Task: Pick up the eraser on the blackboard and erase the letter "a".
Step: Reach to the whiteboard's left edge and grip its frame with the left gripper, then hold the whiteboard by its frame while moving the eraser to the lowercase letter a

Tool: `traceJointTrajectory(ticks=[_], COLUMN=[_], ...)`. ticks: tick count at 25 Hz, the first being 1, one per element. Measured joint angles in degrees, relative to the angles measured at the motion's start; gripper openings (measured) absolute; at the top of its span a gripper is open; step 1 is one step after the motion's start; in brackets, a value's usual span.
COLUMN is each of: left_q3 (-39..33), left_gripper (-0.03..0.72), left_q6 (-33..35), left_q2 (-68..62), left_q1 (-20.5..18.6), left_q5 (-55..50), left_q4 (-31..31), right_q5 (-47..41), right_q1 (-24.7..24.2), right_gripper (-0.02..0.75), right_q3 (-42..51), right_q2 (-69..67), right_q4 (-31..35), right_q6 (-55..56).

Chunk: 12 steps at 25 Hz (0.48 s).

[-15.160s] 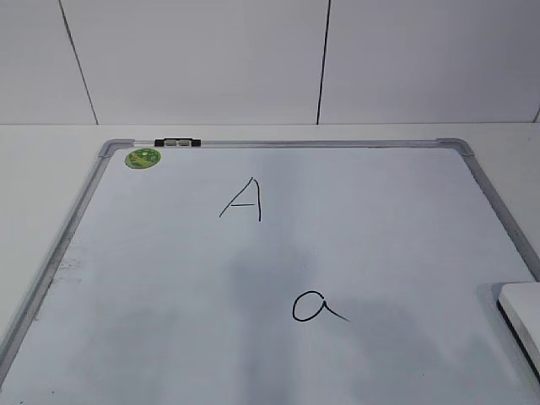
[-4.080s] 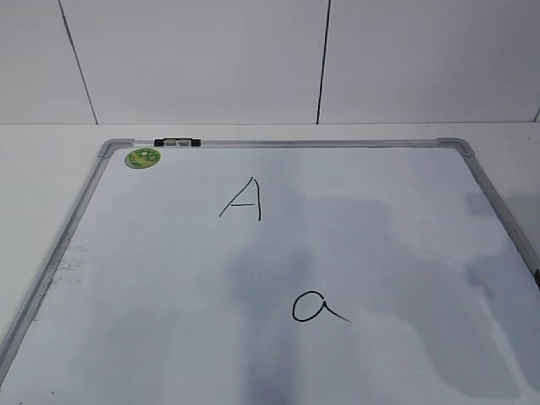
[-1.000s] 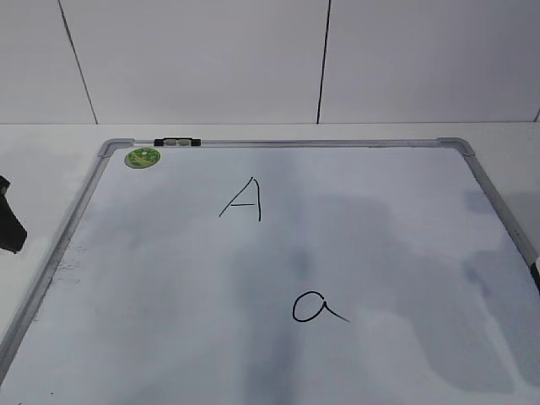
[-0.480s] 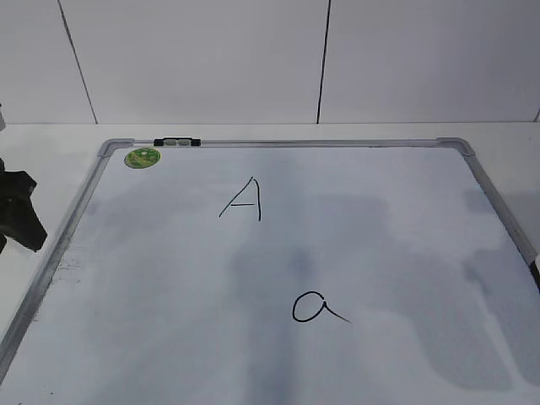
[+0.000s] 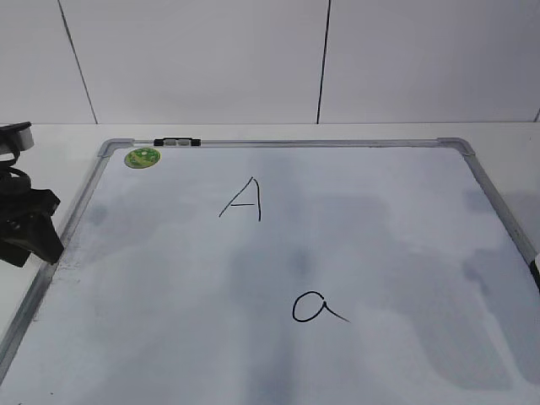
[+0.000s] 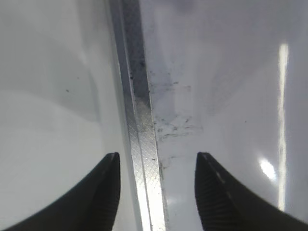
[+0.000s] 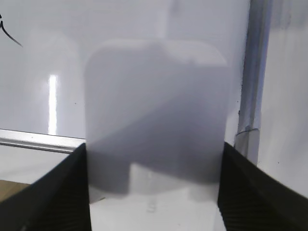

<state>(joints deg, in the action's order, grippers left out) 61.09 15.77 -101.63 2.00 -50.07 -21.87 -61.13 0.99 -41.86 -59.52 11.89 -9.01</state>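
Observation:
The blackboard point(image 5: 380, 219) lies flat, with a green sticker point(image 5: 143, 157) at its far left corner. The small letter "a" point(image 5: 316, 308) is in black marker near the front middle; its tail shows in the right wrist view point(image 7: 9, 33). The eraser point(image 7: 156, 106), a white glossy block, sits between my right gripper's point(image 7: 154, 149) jaws, which press on both its sides, by the board's right frame point(image 7: 252, 82). It is almost out of the exterior view. My left gripper point(image 5: 29, 228) is open and empty, its jaws straddling the board's left frame point(image 6: 139, 144).
A larger capital "A" point(image 5: 243, 200) is written further back on the board. A small black-and-silver clip point(image 5: 177, 142) sits on the far frame. Smudges point(image 6: 171, 120) mark the board just inside the left frame. White table surrounds the board, with a white wall behind.
My left gripper has come in from the left edge toward the board's left frame. The eraser that lay at the board's right edge 15 s ago now barely shows in the exterior view.

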Motion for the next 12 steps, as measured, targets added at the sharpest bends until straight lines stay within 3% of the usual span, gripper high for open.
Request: traceJointTrajectory(ticks=[12], left_q3=[0.0], left_gripper=[0.36], left_q6=[0.34], left_q2=[-1.68], left_q1=[0.0], left_q5=[1.67], left_q4=[1.06], right_q5=[0.0], right_q1=[0.0], right_gripper=[0.573], right_q3=[0.0], right_q2=[0.0], right_q4=[0.0], right_q6=[0.0])
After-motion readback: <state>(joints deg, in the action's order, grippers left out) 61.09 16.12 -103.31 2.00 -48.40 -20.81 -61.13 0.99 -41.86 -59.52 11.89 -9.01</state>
